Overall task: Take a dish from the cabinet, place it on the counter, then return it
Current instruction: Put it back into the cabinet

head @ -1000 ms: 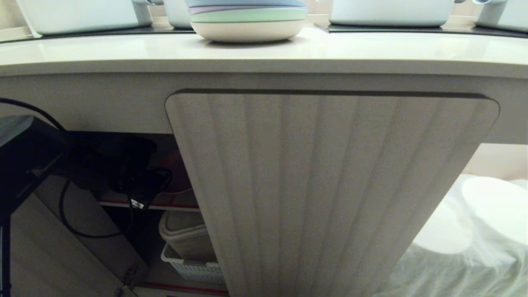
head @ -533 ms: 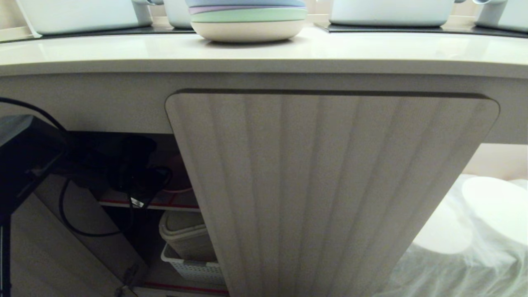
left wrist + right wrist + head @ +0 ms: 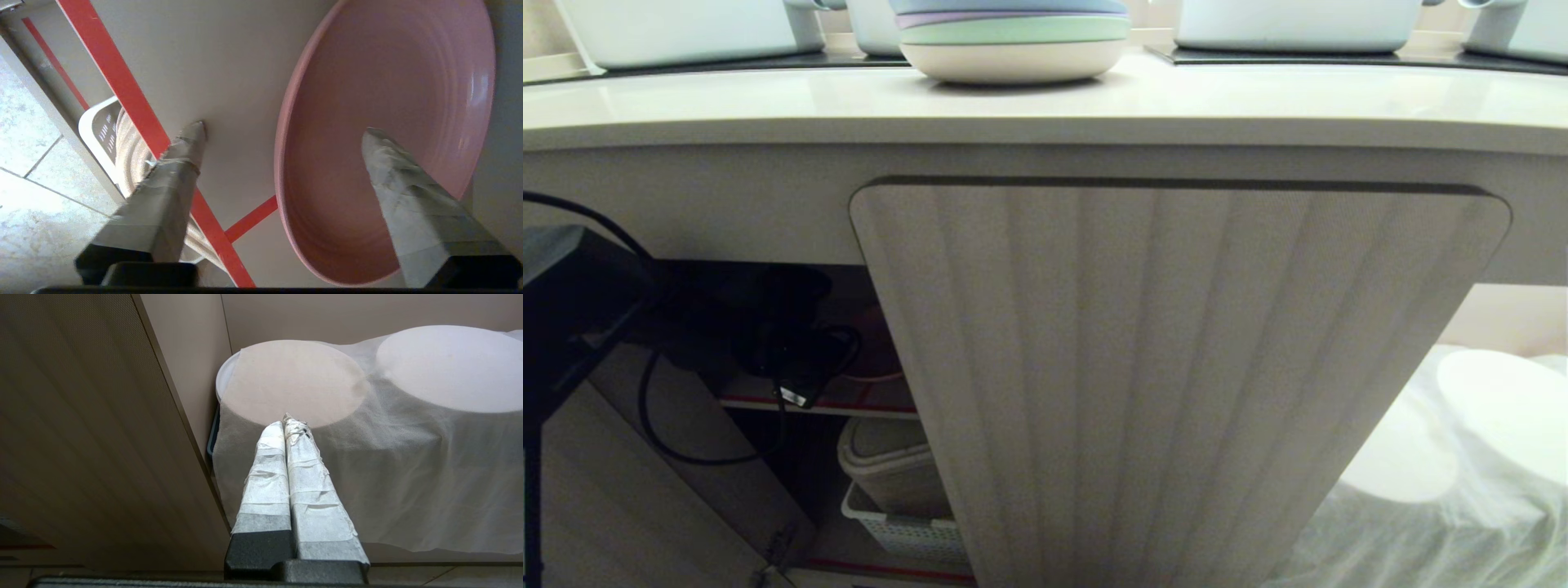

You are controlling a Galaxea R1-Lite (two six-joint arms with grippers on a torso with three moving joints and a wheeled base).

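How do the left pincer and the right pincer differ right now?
The left pincer is open, fingers straddling the rim of the pink dish on the cabinet shelf; the right pincer is shut on nothing. The left is inside the cabinet; the right is parked outside, beside the fluted door. Both have tape-wrapped fingers.

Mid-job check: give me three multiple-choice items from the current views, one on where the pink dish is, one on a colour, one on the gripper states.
1. Where is the dish?
A. on the counter
B. on the cabinet shelf
C. on the floor

2. What colour is the shelf's edge strip?
A. red
B. blue
C. green

3. How are the grippers?
A. both shut
B. left shut, right open
C. left open, right shut

Answers: 1 B, it rests behind the strip; 2 A, plainly red; 3 C, the left gripper straddles the rim untouching, the right gripper is pressed together.
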